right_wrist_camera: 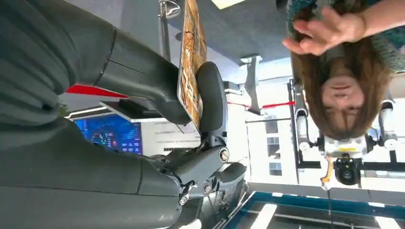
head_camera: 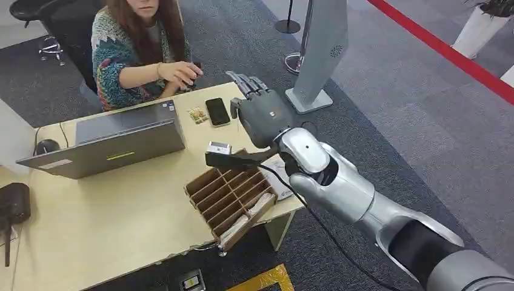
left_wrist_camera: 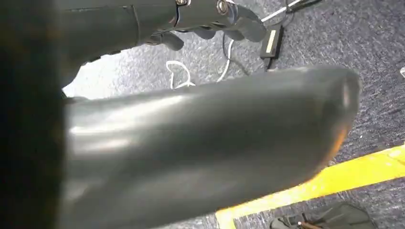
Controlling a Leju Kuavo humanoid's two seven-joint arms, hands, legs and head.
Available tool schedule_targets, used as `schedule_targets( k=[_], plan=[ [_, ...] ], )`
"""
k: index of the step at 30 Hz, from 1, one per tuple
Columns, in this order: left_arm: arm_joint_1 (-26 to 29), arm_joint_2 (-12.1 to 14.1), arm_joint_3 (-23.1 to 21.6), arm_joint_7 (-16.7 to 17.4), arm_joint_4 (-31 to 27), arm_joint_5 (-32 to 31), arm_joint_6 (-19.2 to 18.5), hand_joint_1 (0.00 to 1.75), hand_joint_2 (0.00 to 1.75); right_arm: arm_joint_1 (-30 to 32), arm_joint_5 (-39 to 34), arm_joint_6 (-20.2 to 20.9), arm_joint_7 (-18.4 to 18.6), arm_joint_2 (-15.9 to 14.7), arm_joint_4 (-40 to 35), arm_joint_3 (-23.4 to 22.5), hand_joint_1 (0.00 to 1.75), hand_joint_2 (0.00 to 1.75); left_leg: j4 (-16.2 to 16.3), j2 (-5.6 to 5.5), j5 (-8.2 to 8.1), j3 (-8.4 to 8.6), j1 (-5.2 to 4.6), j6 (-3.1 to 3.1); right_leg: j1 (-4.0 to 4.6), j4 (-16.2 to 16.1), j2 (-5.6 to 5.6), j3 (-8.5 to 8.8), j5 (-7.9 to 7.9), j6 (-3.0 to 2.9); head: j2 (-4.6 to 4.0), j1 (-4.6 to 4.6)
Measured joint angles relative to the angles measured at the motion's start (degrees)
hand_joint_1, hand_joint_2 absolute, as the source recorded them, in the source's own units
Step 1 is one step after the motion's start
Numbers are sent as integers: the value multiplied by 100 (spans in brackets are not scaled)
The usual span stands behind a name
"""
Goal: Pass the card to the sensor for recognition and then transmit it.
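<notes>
Right arm raised from my lower right, its right hand sits above the far edge of the desk, level with the phone. From the wrist camera I see the card, orange-patterned and edge-on, pinched between thumb and a dark finger. Across the desk a seated person extends a hand toward it, palm open in the wrist view.

My reading: the card is out of the divided cardboard tray, and we look to be in the handover. Whether the small reader beside the tray has read it, I cannot tell. Left to do is closing the gap to the person's hand and letting go.

Room ahead of the fingers is open, with a clear gap to the person's hand. Beneath lie the phone and a small snack packet; the laptop stands well to the left, and a grey kiosk post rises just beside the hand on the right. A black cable trails under the forearm near the desk corner.

My left hand hangs over carpet, fingers curled, holding nothing.
</notes>
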Motion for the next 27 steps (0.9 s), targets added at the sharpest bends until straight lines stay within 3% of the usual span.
schedule_targets(
  k=[6,13,19,27],
  plan=[
    [-165,26,-241,103,-61,-44,-35,0,0,-1221,-589,-24,-168,322,1129,240,175,175,1,-21,10,-8,1,-2,1,3,-16,-5,1,0,-2,0],
    [-209,35,-451,105,-63,-59,-26,0,0,-2153,-1093,-415,-273,774,2552,520,175,175,1,-25,10,-14,1,-2,2,3,-19,-11,0,-1,0,0],
    [-213,42,-514,105,-63,24,-26,0,0,-2601,-1279,-597,-369,1174,3649,735,175,175,1,-26,11,-13,2,-3,2,3,-20,-12,0,-1,0,-2],
    [-202,57,-523,105,-57,120,11,0,0,-2740,-1340,-802,-494,1495,4667,933,175,175,2,-27,12,-14,1,-5,2,3,-20,-12,0,-1,0,-2]
  ],
)
